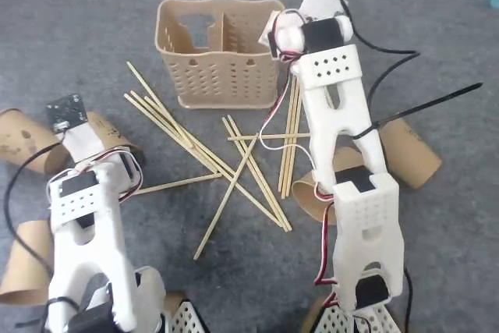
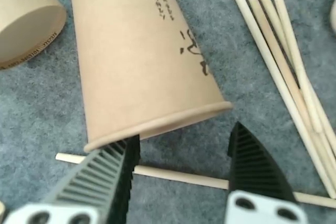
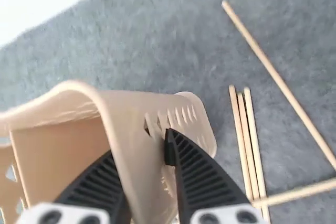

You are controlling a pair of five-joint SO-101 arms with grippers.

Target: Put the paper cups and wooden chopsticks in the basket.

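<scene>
A brown paper cup (image 2: 142, 61) lies on its side on the grey carpet, its rim just ahead of my open left gripper (image 2: 184, 140). One wooden chopstick (image 2: 178, 176) runs across under the fingertips. In the high view this cup (image 1: 111, 135) sits by my left gripper (image 1: 92, 144). My right gripper (image 3: 139, 145) is at the right corner of the tan basket (image 3: 68, 98), with its jaws closed over the basket's wall, one inside and one outside. Several chopsticks (image 1: 226, 169) lie scattered in front of the basket (image 1: 218, 60).
More cups lie on the carpet: one at the far left (image 1: 19, 142), one at the lower left (image 1: 23, 263), one on the right (image 1: 409, 154) and one under the right arm (image 1: 316, 189). A black cable (image 1: 429, 107) trails off to the right.
</scene>
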